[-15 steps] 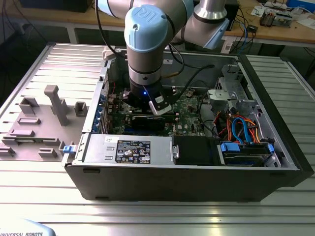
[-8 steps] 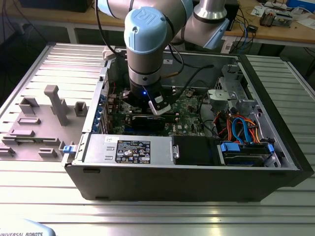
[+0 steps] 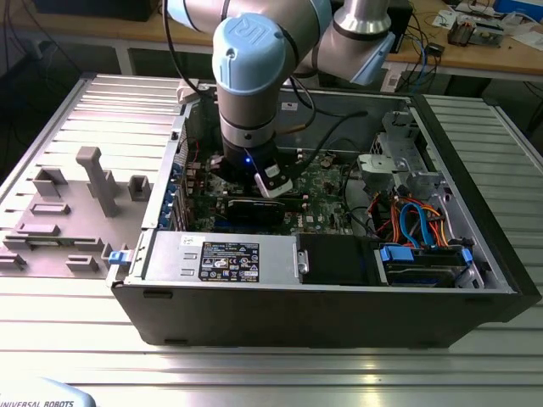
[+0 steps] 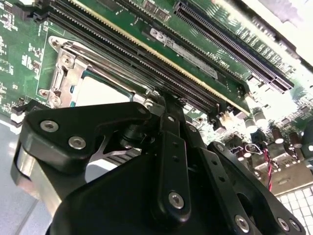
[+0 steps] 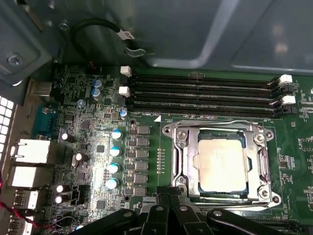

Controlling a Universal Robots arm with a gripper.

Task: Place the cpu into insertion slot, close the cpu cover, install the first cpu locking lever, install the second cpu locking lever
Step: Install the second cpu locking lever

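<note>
We see the cpu (image 5: 222, 164) in the slot (image 5: 259, 193), cover (image 5: 183, 156) closed; our gripper (image 5: 168, 199), clenched empty, hovers beside the slot.

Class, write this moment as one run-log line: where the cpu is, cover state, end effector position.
cpu: seated in insertion slot | cpu cover: closed over it | end effector: just beside socket, holding nothing visible
</note>
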